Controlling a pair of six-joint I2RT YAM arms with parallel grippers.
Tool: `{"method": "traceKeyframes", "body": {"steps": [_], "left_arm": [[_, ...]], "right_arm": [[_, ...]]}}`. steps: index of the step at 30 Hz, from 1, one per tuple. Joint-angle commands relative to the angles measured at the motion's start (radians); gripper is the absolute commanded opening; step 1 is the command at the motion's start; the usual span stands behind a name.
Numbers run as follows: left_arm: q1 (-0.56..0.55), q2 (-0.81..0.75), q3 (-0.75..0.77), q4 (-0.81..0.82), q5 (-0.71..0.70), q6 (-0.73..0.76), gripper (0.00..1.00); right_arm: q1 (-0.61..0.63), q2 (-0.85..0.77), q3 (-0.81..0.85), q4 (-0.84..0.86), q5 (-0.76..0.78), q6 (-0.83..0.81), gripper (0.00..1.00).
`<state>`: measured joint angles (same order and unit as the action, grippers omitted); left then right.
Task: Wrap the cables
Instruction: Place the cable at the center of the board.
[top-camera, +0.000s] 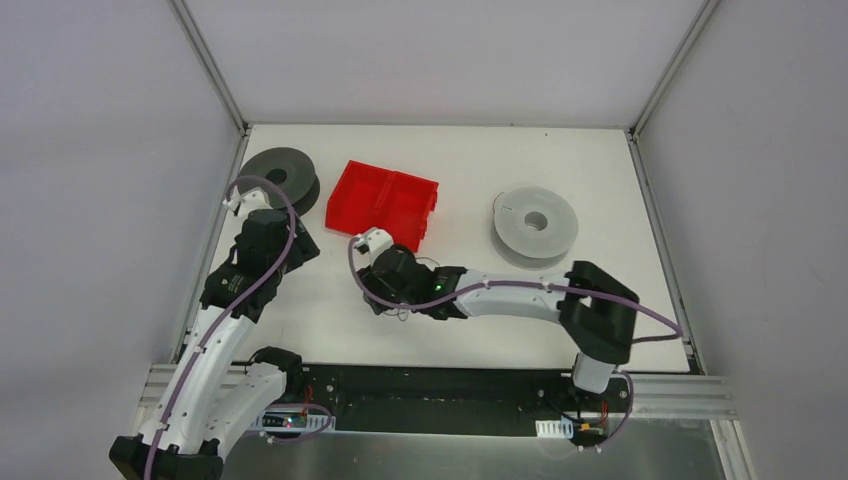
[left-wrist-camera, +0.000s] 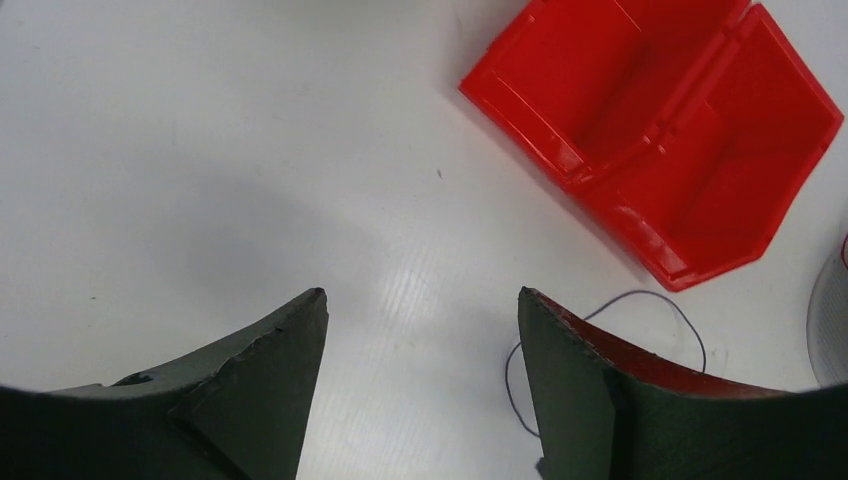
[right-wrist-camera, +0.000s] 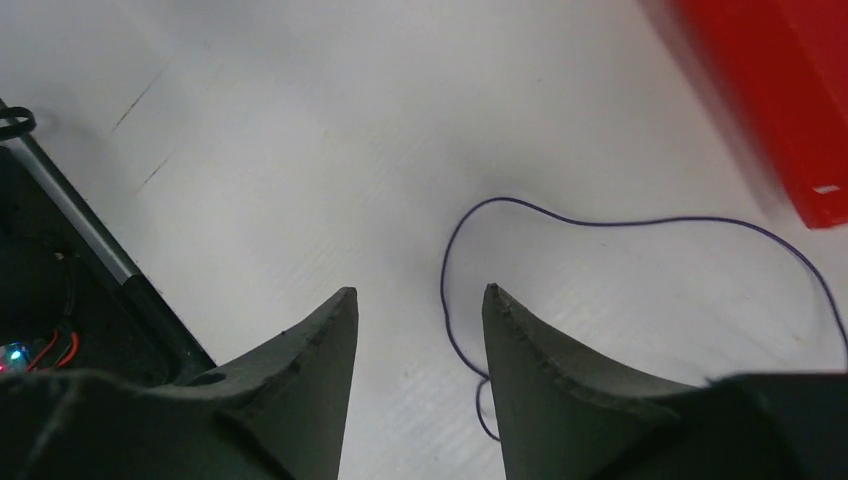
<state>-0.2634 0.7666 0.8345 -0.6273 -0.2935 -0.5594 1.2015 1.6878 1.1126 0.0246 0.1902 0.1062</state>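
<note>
White table (top-camera: 600, 180) fills the booth between pale grey walls. Two spools lie flat towards the back, a dark spool (top-camera: 282, 175) by the left wall and a light grey spool (top-camera: 535, 222) on the right. Between them sits a red bin (top-camera: 390, 200), its two compartments showing only bare red floor. The left gripper (left-wrist-camera: 420, 295) hovers near the dark spool, fingers spread wide with nothing between them. The right gripper (right-wrist-camera: 418, 290) sits low in front of the bin, fingers parted. One hair-thin dark cable (right-wrist-camera: 600, 223) curls loosely on the table beside the bin, one end running into the gap between the right fingers, ungripped.
</note>
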Motion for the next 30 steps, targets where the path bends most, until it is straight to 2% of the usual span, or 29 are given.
{"method": "traceKeyframes", "body": {"steps": [1,5,8,13,17,22,24,27,28,30], "left_arm": [[0.044,-0.054,-0.013,-0.01,-0.135,-0.073,0.69],[0.066,-0.093,-0.032,-0.009,-0.172,-0.103,0.67],[0.103,-0.095,-0.021,-0.012,-0.123,-0.136,0.7],[0.154,-0.057,0.035,-0.01,-0.083,-0.198,0.71],[0.201,-0.005,0.05,0.03,-0.079,-0.263,0.78],[0.309,0.095,0.038,0.157,0.058,-0.292,0.81],[0.349,0.173,0.055,0.193,0.09,-0.28,0.82],[0.421,0.296,0.088,0.261,0.165,-0.227,0.81],[0.458,0.335,0.098,0.263,0.196,-0.221,0.81],[0.543,0.392,0.092,0.294,0.301,-0.233,0.79]], "right_arm": [[0.029,0.164,0.125,0.017,0.082,-0.029,0.51],[0.035,0.248,0.145,0.036,0.177,0.014,0.5],[0.035,0.276,0.135,0.045,0.242,0.027,0.49],[0.04,0.289,0.112,0.067,0.179,0.046,0.44],[0.068,0.289,0.096,0.079,0.193,0.057,0.38],[0.088,0.288,0.084,0.049,0.251,0.076,0.36],[0.09,0.283,0.069,0.04,0.268,0.089,0.26],[0.089,0.26,0.046,-0.01,0.324,0.13,0.04],[0.087,0.24,0.019,-0.015,0.34,0.14,0.0],[0.079,0.186,-0.038,0.001,0.341,0.16,0.0]]}}
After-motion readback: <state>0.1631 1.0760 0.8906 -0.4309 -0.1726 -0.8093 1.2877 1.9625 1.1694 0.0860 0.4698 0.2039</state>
